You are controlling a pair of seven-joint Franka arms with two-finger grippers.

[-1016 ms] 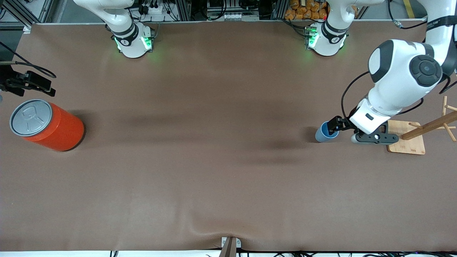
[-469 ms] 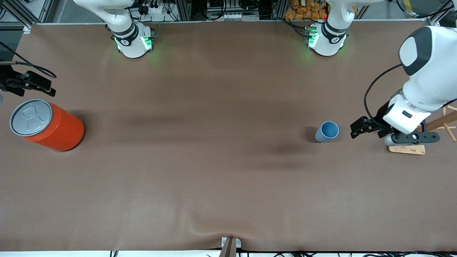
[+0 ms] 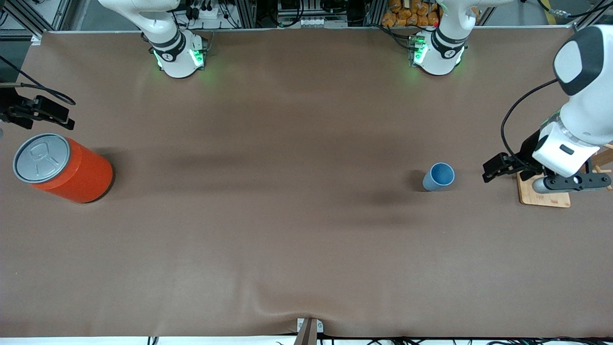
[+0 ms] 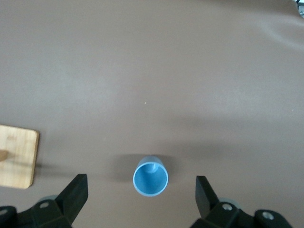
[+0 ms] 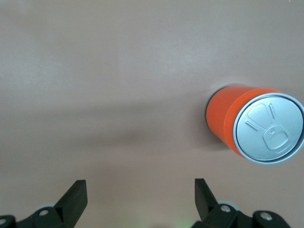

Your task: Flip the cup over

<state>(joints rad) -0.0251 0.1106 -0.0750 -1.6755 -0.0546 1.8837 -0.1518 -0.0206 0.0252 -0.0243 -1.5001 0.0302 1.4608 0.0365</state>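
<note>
The cup [image 3: 438, 177] stands upright on the desk [image 3: 287, 230] with its open mouth up, toward the left arm's end of the desk and about midway between the edge where the arm bases stand and the edge nearest the front camera. In the left wrist view the cup [image 4: 150, 176] shows its light-blue inside and its round bottom, and nothing touches it.

The left tool [image 3: 498, 166] hangs in the air over the desk just beside the cup, toward the left arm's end, apart from the cup. Its two fingers [image 4: 75, 195] are spread wide and released, and they grasp nothing; in the left wrist view the cup appears between them but farther down, on the desk surface.

A wooden board [image 3: 543, 191] lies flat near the left arm's end edge of the desk, partly under the left arm. A wooden rack [image 3: 601, 160] with small pegs rises from it, mostly covered by the arm. In the left wrist view one end of the board [image 4: 16, 156] is seen on the desk.

The right tool [image 3: 36, 111] waits above the right arm's end edge of the desk, over the place next to the orange can [image 3: 64, 167]. Its fingers [image 5: 74, 199] are also spread wide and released, with nothing between them. The can [image 5: 256, 126] stands upright near that edge, with its grey lid up, well apart from the cup.
</note>
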